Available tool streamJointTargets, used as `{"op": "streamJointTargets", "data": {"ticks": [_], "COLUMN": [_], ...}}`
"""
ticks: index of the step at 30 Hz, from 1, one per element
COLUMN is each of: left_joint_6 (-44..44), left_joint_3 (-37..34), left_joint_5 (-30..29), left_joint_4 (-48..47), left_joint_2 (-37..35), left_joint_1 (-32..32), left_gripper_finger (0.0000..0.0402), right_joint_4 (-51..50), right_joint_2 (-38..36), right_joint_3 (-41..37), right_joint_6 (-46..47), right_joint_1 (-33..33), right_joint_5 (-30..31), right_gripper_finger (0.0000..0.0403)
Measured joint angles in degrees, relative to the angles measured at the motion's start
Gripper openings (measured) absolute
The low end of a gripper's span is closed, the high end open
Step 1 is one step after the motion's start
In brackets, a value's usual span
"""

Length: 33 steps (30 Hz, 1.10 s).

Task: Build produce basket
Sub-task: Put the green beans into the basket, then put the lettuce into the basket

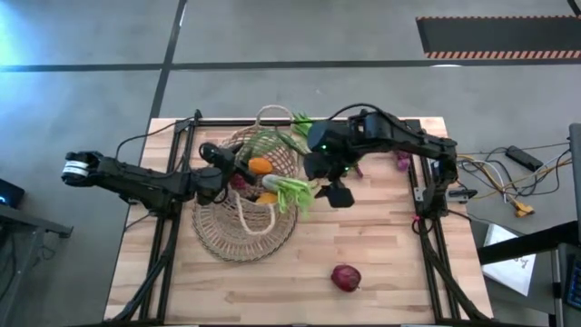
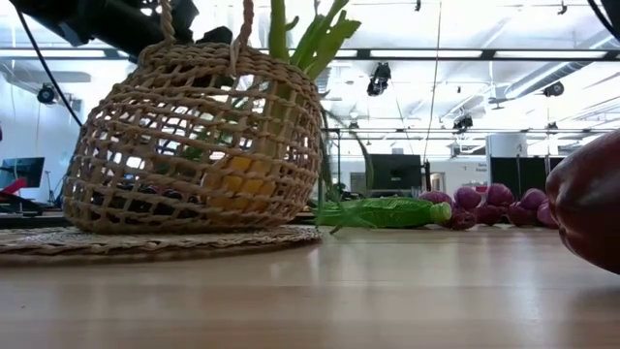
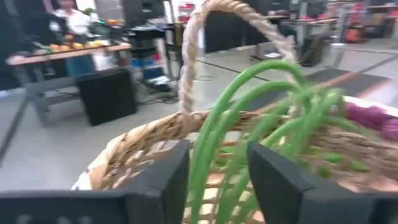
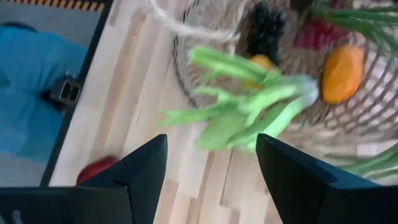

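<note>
A red onion [image 1: 346, 277] lies near the table's [image 1: 399, 272] front edge, the basket [image 1: 238, 232] sits mid-table holding produce, the left gripper [image 1: 238, 170], jaws parted around green stems [image 3: 249, 118], and the right gripper [image 1: 332, 186] spread empty above it.

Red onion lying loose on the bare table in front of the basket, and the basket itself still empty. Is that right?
Not quite. The red onion does lie loose on the table, but the basket is not empty: the high view shows orange peppers and greens inside it.
</note>
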Motion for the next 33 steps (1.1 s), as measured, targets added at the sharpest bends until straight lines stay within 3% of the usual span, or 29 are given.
{"op": "streamJointTargets", "data": {"ticks": [4,8,16,18,22,24,29,33], "left_joint_6": [0.0,1.9,16.4,20.4,26.3,27.4,23.2,14.6], "left_joint_3": [1.9,5.2,12.7,14.6,17.3,18.3,18.9,18.9], "left_joint_5": [7.4,13.9,14.7,14.6,12.5,10.5,7.5,7.5], "left_joint_4": [-0.6,-0.6,-0.4,-0.2,-0.2,-0.2,-0.1,-0.1], "left_joint_2": [-1.1,-2.0,-0.5,0.5,4.0,6.5,14.2,21.0], "left_joint_1": [0.0,-0.4,-6.4,-9.2,-15.9,-19.6,-27.8,-31.9], "left_gripper_finger": [0.0185,0.0203,0.0204,0.0205,0.0205,0.0205,0.0205,0.0205], "right_joint_4": [-2.4,0.1,17.1,22.5,28.6,30.1,40.0,51.6], "right_joint_2": [-1.1,-4.7,-19.6,-24.4,-33.0,-36.2,-40.1,-37.9], "right_joint_3": [-2.5,-10.0,-37.8,-45.9,-60.8,-67.2,-81.1,-87.9], "right_joint_6": [0.0,0.0,3.3,4.9,12.4,16.8,21.0,17.7], "right_joint_1": [1.5,3.3,4.3,4.0,2.8,1.6,-3.0,-8.6], "right_joint_5": [0.0,1.6,10.6,16.2,37.0,43.3,41.1,38.3], "right_gripper_finger": [0.0237,0.0237,0.0237,0.0237,0.0237,0.0237,0.0237,0.0241]}}
